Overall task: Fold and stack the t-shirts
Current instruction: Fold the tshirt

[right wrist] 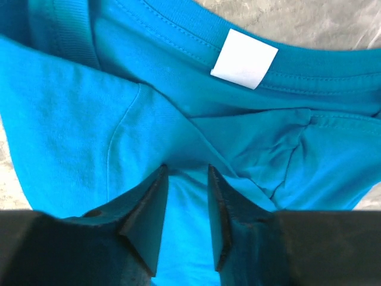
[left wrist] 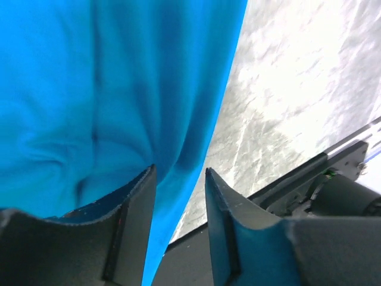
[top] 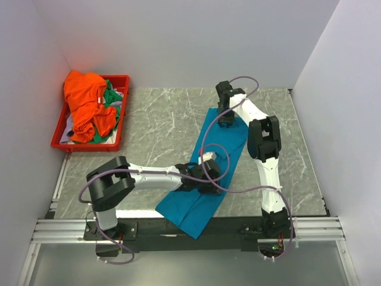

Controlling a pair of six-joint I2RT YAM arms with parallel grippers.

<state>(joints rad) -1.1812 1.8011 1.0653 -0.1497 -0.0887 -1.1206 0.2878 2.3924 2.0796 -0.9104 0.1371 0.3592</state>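
**Fold in progress: teal-blue t-shirt [top: 231,140] lies across table [top: 155,119] centre, 1 to 7 o'clock.**
Left gripper [left wrist: 178,173] at mid-length and right gripper [right wrist: 186,170] at the collar, both narrow over cloth; clamping cannot be told. Confirm grip, lift evenly, align edges.

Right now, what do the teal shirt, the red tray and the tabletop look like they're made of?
Teal t-shirt: cotton-like knit jersey, matte. It shows a fine weave, soft creases, a stitched ribbed collar and a white sewn label.
Red tray: probably moulded plastic, with uniform colour and stiff thin walls.
Tabletop: grey marble look with pale veins. Can't tell whether it's real stone or printed laminate.
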